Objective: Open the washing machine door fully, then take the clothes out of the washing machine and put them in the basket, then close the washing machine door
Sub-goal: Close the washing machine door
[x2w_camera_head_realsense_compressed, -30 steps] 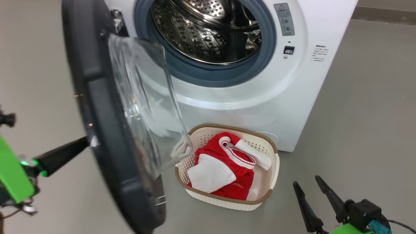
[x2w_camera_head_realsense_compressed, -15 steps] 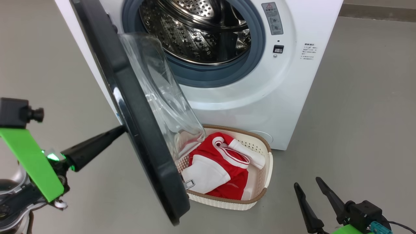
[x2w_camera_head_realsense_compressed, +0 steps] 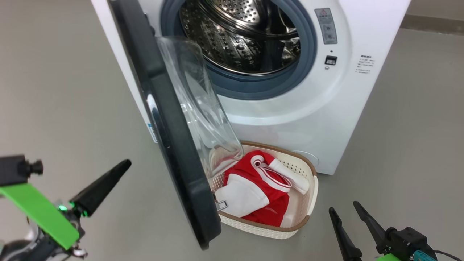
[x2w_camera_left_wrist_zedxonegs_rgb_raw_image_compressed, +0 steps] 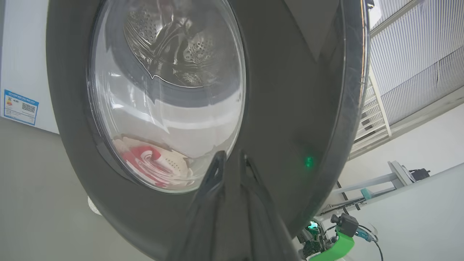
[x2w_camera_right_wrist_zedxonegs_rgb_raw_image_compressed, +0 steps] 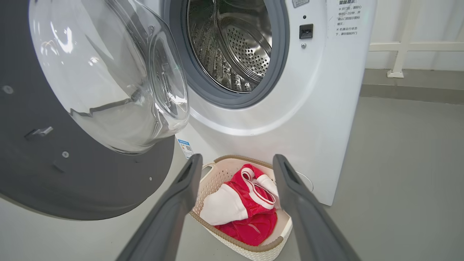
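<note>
In the head view the door (x2w_camera_head_realsense_compressed: 168,137) runs off the top edge, so its upper rim is lost. Behind the door's lower half, the near-left corner of the basket (x2w_camera_head_realsense_compressed: 312,192) is hidden. The clothes (x2w_camera_head_realsense_compressed: 266,174) on that side show only as a warped red and white smear through the glass. Right of the door, the print on the washing machine (x2w_camera_head_realsense_compressed: 290,119) labels (x2w_camera_head_realsense_compressed: 326,25) is too small to read. Just left of the door, a blue sticker (x2w_camera_head_realsense_compressed: 152,130) is half covered. Below and right of the door, the right gripper (x2w_camera_head_realsense_compressed: 343,206) is cut off at the bottom edge.
</note>
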{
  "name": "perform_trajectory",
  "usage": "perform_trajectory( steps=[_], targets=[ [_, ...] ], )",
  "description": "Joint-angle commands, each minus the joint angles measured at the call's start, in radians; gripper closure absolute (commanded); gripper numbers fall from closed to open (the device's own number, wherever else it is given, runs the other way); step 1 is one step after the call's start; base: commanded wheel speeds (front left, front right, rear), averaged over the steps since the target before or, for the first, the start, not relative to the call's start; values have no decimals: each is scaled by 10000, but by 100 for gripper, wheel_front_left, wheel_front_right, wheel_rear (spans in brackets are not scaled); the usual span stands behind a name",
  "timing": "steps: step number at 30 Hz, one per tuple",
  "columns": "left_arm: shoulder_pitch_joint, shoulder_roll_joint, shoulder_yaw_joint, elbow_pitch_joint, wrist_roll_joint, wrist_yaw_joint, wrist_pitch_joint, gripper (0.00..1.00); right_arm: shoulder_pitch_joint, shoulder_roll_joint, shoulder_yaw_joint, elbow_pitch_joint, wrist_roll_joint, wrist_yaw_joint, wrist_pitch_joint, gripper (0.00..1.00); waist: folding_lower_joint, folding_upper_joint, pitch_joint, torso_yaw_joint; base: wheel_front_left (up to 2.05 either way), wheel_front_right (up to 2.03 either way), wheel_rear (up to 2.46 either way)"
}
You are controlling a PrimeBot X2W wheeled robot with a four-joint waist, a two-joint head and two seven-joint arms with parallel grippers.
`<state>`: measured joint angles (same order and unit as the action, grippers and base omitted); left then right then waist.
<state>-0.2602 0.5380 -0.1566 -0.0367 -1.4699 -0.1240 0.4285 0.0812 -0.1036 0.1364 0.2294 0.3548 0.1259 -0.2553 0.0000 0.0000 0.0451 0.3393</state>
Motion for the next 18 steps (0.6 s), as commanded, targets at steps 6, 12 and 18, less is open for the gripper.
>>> perform_trajectory(
  steps=[6,12,18],
  targets=[
    [722,287,408,253,13,-67,-1375,0,-102,-131,216,-169,-47,48,-65,0,0,0,-184,310,0,0,0],
    [1484,-2,141,855,44,-67,-2613,0,-217,-107,195,-93,-50,48,-65,0,0,0,-261,443,0,0,0],
    [1970,-235,-279,1434,251,-67,-3927,0,-270,-48,154,-76,-64,48,-65,0,0,0,-298,561,0,0,0]
  ],
)
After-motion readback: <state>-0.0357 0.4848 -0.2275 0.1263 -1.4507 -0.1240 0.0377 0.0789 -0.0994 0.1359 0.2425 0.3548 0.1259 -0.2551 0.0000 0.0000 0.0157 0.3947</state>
